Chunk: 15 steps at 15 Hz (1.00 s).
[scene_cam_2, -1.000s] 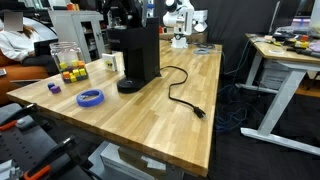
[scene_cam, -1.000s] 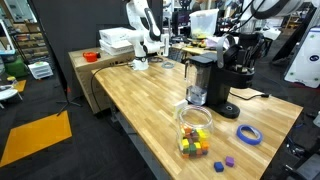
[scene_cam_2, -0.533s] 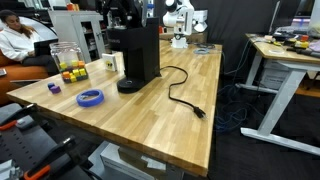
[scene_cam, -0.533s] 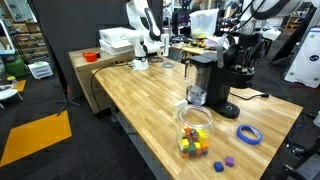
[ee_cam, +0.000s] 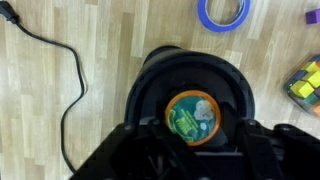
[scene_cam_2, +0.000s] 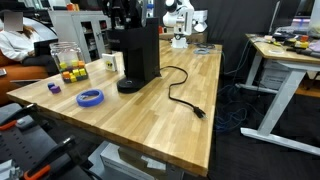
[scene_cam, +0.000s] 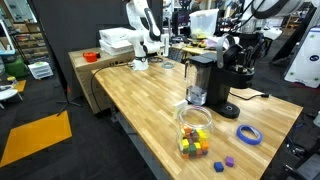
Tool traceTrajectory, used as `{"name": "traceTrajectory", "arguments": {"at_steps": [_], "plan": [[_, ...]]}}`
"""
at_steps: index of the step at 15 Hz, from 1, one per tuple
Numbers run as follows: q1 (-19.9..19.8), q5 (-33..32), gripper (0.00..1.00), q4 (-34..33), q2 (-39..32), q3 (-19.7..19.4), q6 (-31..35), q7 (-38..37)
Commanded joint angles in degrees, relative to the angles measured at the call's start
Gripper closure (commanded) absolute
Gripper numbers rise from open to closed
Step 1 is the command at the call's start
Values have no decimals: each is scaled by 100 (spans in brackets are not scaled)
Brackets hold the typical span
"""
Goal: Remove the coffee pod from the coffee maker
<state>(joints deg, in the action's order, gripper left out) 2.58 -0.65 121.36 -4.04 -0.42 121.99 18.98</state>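
Looking straight down in the wrist view, the coffee pod (ee_cam: 192, 117), with a green foil lid and an orange rim, sits in the round opening of the black coffee maker (ee_cam: 150, 85). My gripper (ee_cam: 195, 132) hangs right over it. Its dark fingers reach down on both sides of the pod and blend with the black machine, but they stand about half open; whether they are moving is unclear. In both exterior views the arm comes down onto the top of the coffee maker (scene_cam: 232, 75) (scene_cam_2: 135, 55). The pod is hidden in those views.
A blue tape ring (ee_cam: 223, 13) (scene_cam: 249, 134) (scene_cam_2: 91, 97) lies near the machine. A clear jar of coloured blocks (scene_cam: 195, 130) (scene_cam_2: 68, 62) stands close by, with loose blocks (scene_cam: 228, 161) beside it. The black power cable (ee_cam: 60, 70) (scene_cam_2: 180, 90) snakes across the wooden table (scene_cam: 140, 95).
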Motion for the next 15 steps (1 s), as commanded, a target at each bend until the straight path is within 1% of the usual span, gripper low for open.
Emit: {"name": "traceTrajectory", "arguments": {"at_steps": [1,7,15], "plan": [[-88,118,71,-22,-81,81,129,-20],[-97,118,72,-20,-55,79,114,17],[-90,-16,72,-107,249,64,1,25]]}}
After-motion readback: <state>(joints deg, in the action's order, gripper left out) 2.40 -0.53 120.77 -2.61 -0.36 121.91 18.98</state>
